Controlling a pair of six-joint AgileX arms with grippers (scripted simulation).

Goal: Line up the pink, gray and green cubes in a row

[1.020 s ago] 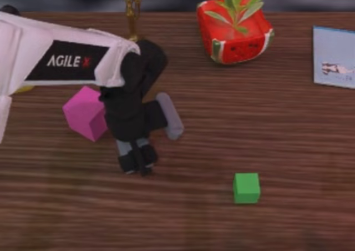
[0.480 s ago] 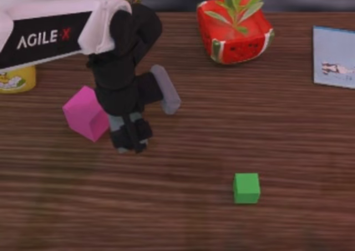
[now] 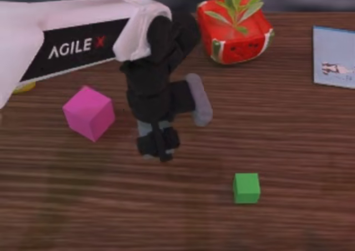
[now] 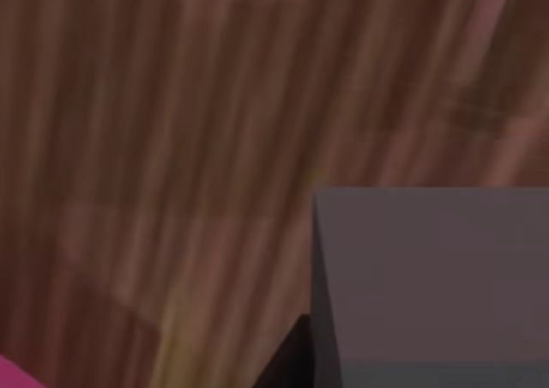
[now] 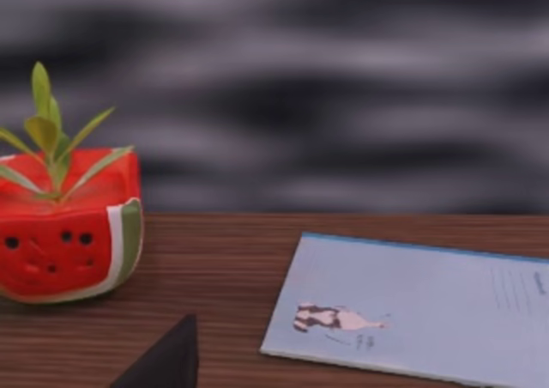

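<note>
left gripper [image 3: 159,148] holds gray cube [image 4: 429,285] (fingers hidden) | has moved right, off pink cube [image 3: 89,112] | green cube [image 3: 246,187] waits ahead

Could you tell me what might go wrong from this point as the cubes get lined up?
The left gripper hides the gray cube from the top view, so a badly placed release might go unnoticed. The pink cube sits skewed to the table edge and well apart from the green cube, so the row could end up uneven. The arm could brush the watermelon planter.
</note>
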